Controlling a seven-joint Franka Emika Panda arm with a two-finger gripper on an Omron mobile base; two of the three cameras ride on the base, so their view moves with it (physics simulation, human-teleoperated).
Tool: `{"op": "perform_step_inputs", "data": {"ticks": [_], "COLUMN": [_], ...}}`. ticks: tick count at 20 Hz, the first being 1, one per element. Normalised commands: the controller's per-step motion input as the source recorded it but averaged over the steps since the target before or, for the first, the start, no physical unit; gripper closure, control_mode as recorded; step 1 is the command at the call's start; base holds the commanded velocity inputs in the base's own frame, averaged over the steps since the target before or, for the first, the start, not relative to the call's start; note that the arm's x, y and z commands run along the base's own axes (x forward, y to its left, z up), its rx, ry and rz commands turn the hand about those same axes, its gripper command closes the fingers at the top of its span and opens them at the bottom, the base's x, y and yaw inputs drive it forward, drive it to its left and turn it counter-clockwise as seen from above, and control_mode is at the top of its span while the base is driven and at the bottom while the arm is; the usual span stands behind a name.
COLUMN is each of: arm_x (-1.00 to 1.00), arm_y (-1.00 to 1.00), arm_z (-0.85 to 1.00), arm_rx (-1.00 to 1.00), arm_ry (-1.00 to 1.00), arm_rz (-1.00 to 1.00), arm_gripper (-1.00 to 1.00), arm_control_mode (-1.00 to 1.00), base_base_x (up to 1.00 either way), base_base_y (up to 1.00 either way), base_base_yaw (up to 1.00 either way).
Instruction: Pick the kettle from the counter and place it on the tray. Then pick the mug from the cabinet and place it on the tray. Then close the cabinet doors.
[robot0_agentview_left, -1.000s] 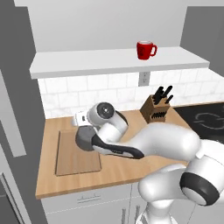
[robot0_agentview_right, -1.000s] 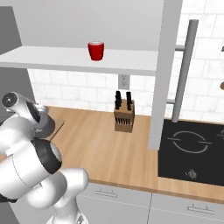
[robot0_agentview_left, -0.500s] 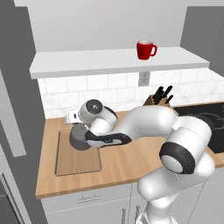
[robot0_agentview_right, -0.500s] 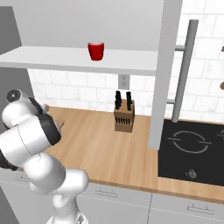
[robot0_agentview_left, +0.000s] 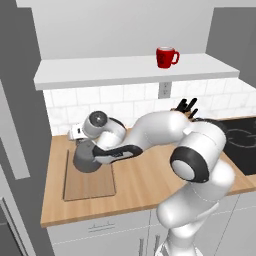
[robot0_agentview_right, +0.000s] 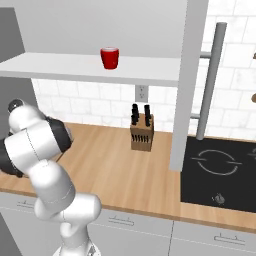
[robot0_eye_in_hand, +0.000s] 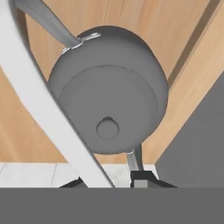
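The dark grey kettle (robot0_agentview_left: 86, 159) hangs from my gripper just over the far end of the wooden tray (robot0_agentview_left: 92, 185), at the left of the counter (robot0_agentview_left: 140, 185). From above, the kettle (robot0_eye_in_hand: 109, 100) shows its round lid and knob. Its thin arched handle (robot0_eye_in_hand: 39, 87) runs down between my fingertips. My gripper (robot0_agentview_left: 84, 142) hangs just over the kettle. The gripper (robot0_eye_in_hand: 107, 181) is closed on the handle. The red mug (robot0_agentview_left: 166, 56) (robot0_agentview_right: 109, 57) sits on the shelf of the cabinet (robot0_agentview_left: 125, 70), whose door (robot0_agentview_right: 187, 85) stands open.
A knife block (robot0_agentview_right: 141, 132) stands against the tiled wall at mid-counter. A black cooktop (robot0_agentview_right: 220, 170) lies to the right. The open door's long bar handle (robot0_agentview_right: 210, 80) hangs over the counter's right part. Another grey panel (robot0_agentview_left: 17, 125) rises left of the tray.
My arm has carried the kettle a little left, over the tray's far end. The jaws still hold the handle.
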Motion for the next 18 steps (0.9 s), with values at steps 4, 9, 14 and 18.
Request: {"op": "perform_step_inputs", "data": {"ticks": [4,9,14,18], "arm_x": [0.11,0.21,0.19,0.0], "arm_y": [0.0,-0.06,-0.04,-0.09], "arm_z": [-0.16,-0.16,-0.13,-0.06], "arm_rx": [0.0,0.0,0.0,-0.02], "arm_ry": [0.0,0.0,0.01,0.0], "arm_rz": [0.0,0.0,0.0,0.0], "arm_gripper": [1.0,1.0,-1.0,-1.0], "arm_control_mode": [-1.0,-1.0,-1.0,-1.0], "base_base_x": [0.0,0.0,0.0,0.0], "base_base_y": [0.0,0.0,0.0,0.0], "base_base_yaw": [0.0,0.0,0.0,0.0]}}
